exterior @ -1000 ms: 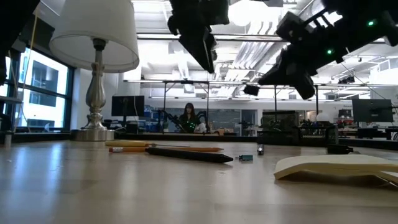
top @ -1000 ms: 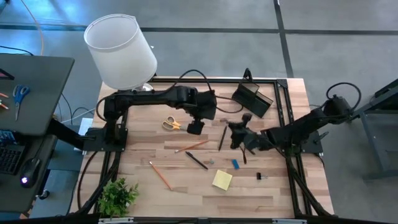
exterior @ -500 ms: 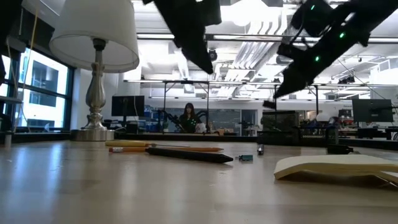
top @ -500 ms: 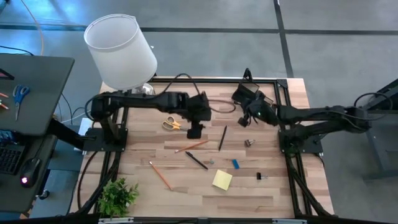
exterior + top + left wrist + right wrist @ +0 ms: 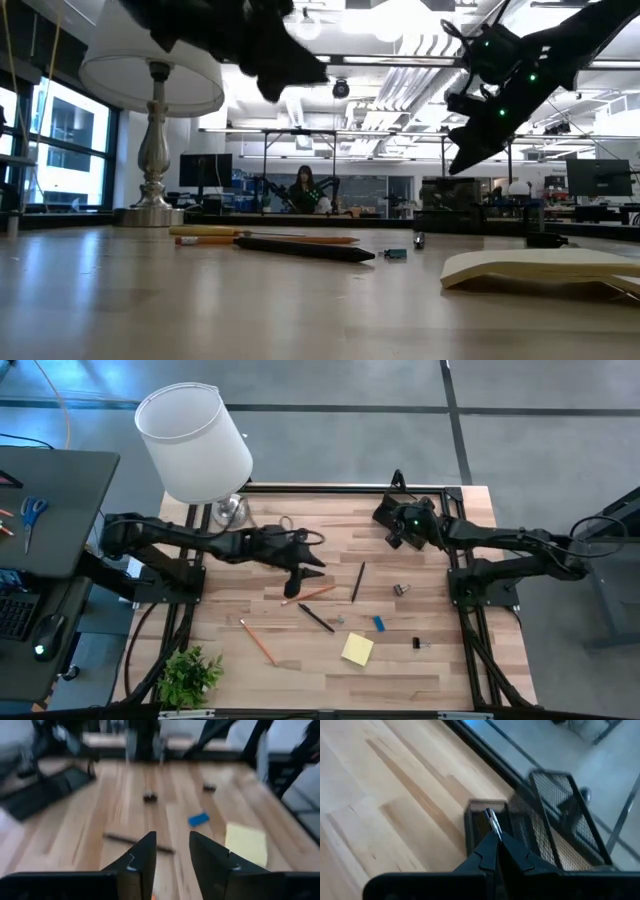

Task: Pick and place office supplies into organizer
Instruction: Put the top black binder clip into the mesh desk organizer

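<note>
- My right gripper (image 5: pixel 496 837) is up over the black organizer (image 5: pixel 398 512) at the far right of the table (image 5: pixel 420 670). Its fingers are pinched together on a thin silver thing (image 5: pixel 491 820), maybe a small clip. I cannot tell just what it is.
- I want that thing right above a slot before I let go, so I should line it up slowly and drop low.
- My left gripper (image 5: pixel 171 854) hangs above the middle of the table with its fingers a little apart and nothing between them.
- An orange pencil (image 5: pixel 310 594) lies just under it. I think that comes next.
- The yellow pad (image 5: pixel 357 649), blue eraser (image 5: pixel 379 624) and black pen (image 5: pixel 315 618) wait on the wood, well apart from the organizer.
</note>
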Robot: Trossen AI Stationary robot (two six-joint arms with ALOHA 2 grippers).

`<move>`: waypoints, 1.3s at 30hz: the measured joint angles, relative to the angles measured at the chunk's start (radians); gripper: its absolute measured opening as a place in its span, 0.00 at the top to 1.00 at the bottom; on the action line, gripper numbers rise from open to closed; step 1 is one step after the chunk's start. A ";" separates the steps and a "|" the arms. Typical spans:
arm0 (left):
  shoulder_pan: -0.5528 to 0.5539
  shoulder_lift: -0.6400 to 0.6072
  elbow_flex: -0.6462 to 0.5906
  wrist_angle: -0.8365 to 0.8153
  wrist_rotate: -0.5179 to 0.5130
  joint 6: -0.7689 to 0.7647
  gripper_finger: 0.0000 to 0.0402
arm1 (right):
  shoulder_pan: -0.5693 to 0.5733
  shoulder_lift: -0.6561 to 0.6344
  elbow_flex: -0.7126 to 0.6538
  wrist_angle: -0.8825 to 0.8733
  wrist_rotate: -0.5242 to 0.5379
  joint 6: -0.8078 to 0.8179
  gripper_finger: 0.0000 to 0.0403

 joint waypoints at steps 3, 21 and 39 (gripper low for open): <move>0.012 -0.036 -0.030 0.102 -0.001 0.001 0.76 | -0.026 0.019 0.000 0.012 -0.006 0.002 1.00; 0.030 -0.258 -0.074 0.104 0.129 0.018 0.78 | -0.043 0.041 0.001 0.057 -0.030 0.089 0.72; 0.145 -0.275 -0.207 -0.071 0.033 -0.006 0.78 | 0.222 0.041 0.001 -0.030 0.046 0.252 0.75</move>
